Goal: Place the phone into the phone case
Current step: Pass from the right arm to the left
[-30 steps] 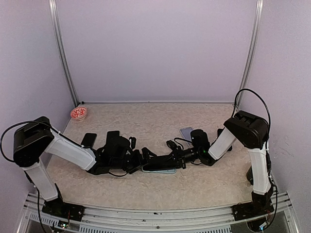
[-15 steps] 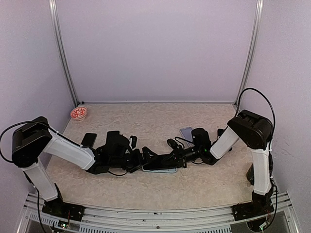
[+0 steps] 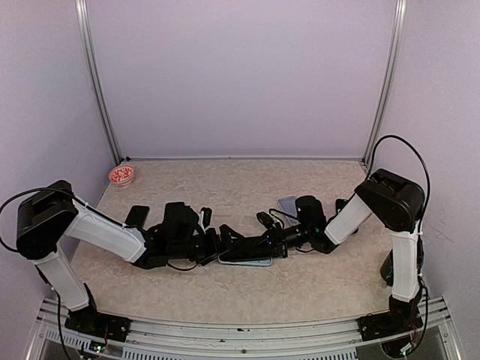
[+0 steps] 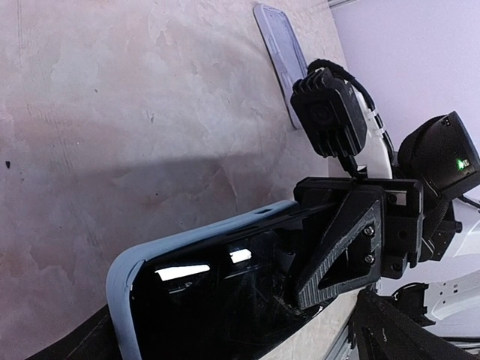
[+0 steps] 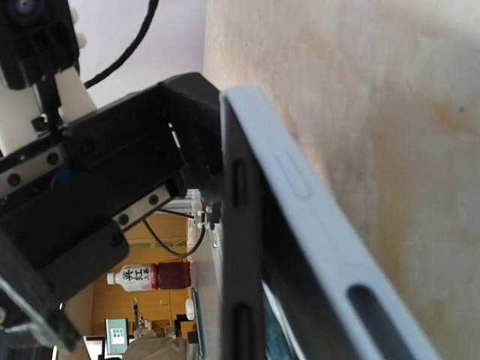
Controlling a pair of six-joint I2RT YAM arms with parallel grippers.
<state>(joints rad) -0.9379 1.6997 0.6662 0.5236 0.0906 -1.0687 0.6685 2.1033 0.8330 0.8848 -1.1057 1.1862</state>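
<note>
Phone point(image 4: 217, 300) against case point(image 4: 120, 279); right end effector point(image 3: 251, 247) tight on it, left end effector point(image 3: 216, 246) spread.

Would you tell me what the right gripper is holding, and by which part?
The right gripper pinches the phone at its edge, over the light blue phone case.

Dark phone point(image 5: 241, 255) edge lies against pale-blue case point(image 5: 300, 187).
</note>
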